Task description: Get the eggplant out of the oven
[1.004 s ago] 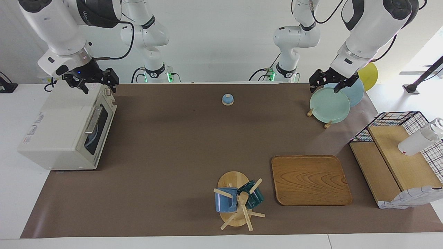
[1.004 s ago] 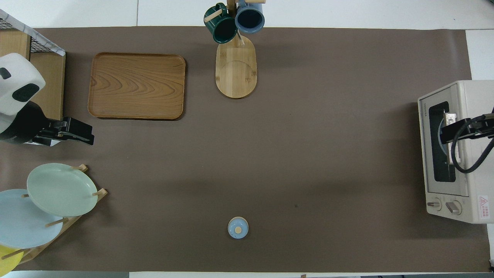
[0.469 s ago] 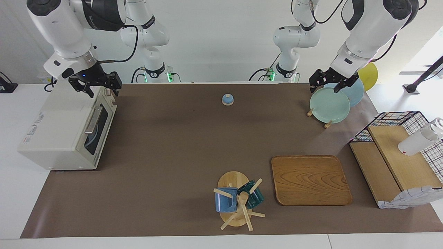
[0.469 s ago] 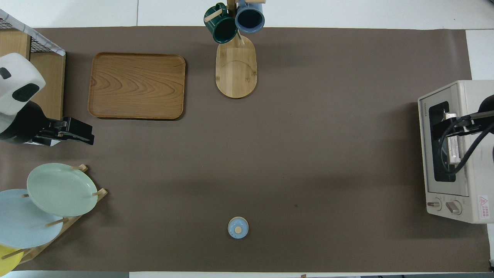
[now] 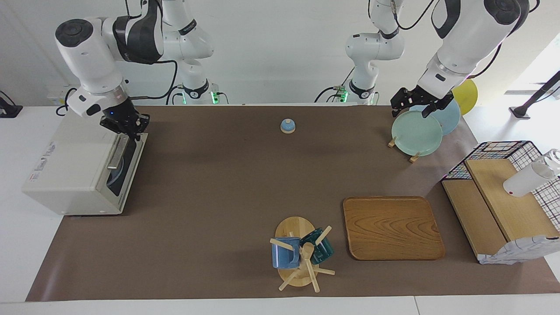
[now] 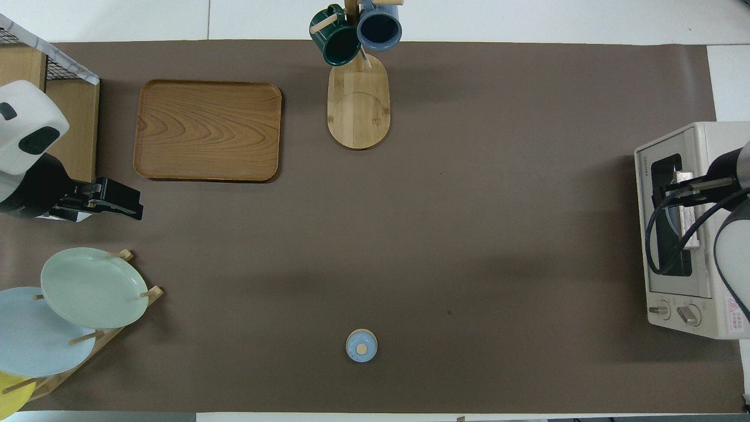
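Observation:
The cream-white oven (image 5: pixel 74 162) stands at the right arm's end of the table, and its dark glass door is closed. It also shows in the overhead view (image 6: pixel 718 140). The eggplant is hidden; only a bluish dish shows faintly through the glass. My right gripper (image 5: pixel 126 129) is nearly closed and points down over the oven's top front edge, just above the nearer-to-robots end of the metal bar handle (image 5: pixel 116 153). It shows over the door in the overhead view (image 6: pixel 668 190). My left gripper (image 5: pixel 413 107) waits open and empty above the plate rack, also seen from overhead (image 6: pixel 120 202).
A rack with a pale green plate (image 5: pixel 416 132) stands at the left arm's end. A wooden tray (image 5: pixel 391 227), a mug tree with two mugs (image 5: pixel 299 253), a small blue bell (image 5: pixel 288 126) and a wire basket with wooden shelves (image 5: pixel 498 192) are on the brown mat.
My right gripper has turned and come down from over the oven's top to just above the door handle. The left arm has not moved. The oven door stays closed.

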Robot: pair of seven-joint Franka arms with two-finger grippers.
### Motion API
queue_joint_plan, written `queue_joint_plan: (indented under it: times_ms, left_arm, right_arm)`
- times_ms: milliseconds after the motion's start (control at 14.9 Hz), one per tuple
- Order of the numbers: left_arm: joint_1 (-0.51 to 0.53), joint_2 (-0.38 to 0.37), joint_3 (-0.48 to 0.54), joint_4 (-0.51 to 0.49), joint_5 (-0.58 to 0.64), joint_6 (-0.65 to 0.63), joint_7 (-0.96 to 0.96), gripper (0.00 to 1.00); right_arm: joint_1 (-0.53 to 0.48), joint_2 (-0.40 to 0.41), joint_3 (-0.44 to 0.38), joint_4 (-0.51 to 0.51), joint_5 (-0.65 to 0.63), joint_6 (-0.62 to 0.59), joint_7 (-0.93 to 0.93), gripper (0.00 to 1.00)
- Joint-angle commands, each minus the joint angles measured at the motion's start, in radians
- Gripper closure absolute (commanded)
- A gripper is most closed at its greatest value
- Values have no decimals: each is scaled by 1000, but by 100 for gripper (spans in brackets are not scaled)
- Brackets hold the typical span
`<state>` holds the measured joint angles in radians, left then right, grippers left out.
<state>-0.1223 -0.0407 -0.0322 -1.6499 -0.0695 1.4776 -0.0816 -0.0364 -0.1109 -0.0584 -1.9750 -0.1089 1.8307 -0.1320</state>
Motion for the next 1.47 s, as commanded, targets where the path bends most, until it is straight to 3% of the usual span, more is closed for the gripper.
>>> queue_joint_plan:
  times_ms: [0,536,1071,1406]
  left_arm:
    - [10,-16,-8,-7,16,-13,-3,0]
    - [10,-16,-6,-7,16,-13,-3,0]
    - [10,-16,-8,-7,16,-13,-3,0]
    - [10,-16,-8,-7,16,-13,-3,0]
  right_arm:
    - [-17,11,6,-25,-90,22,32,100]
    - [-20,48,6,-64,-189,111,32,100]
    - [-14,65,12,-117,-173,197,43,100]
    - [78,111,12,-159,-172,298,144,100]
